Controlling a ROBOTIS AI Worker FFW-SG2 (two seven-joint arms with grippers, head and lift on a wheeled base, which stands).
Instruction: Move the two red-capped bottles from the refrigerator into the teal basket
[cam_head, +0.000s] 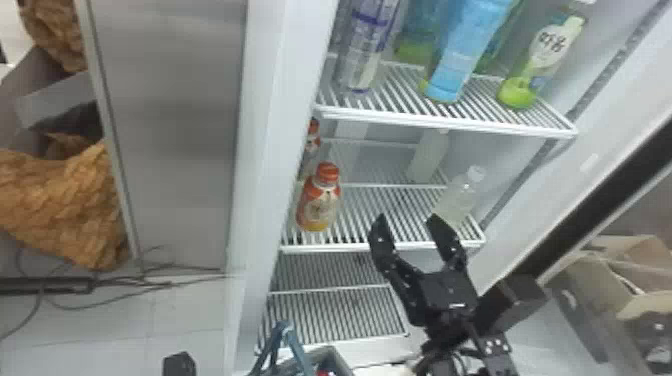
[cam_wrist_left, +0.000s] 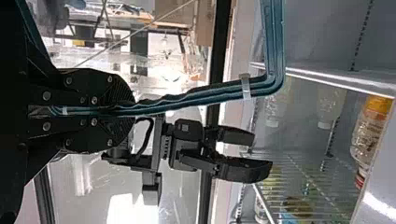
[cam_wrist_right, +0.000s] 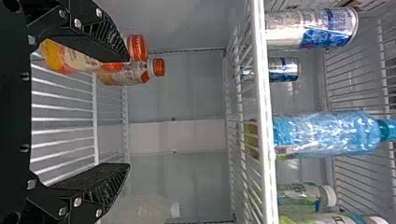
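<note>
R tool, centre-right of head view: fingers spread wide, nothing btwn them, aimed up into the fridge; prob. set wide b/c it must take a bottle round its body. L tool: pinched on the basket's handle, presumably to keep it steady w/ the mouth near the fridge for a short drop. Teal basket is at btm centre of head view, w/ a bit of red inside, too small to ID.

Front red-capped bottle: centre of head view, on mid shelf, near its front edge & close by the left side wall. That spot likely leaves little finger room on the wall side. Rear red-capped bottle is deeper, partly hidden by the wall edge.

Both stand upright, caps up, long axes approx. vertical; front 1 tilts a touch right in head view. In R wrist view the same 2 lie sideways, upper left of frame, caps to frame right, partly behind 1 finger.
</note>
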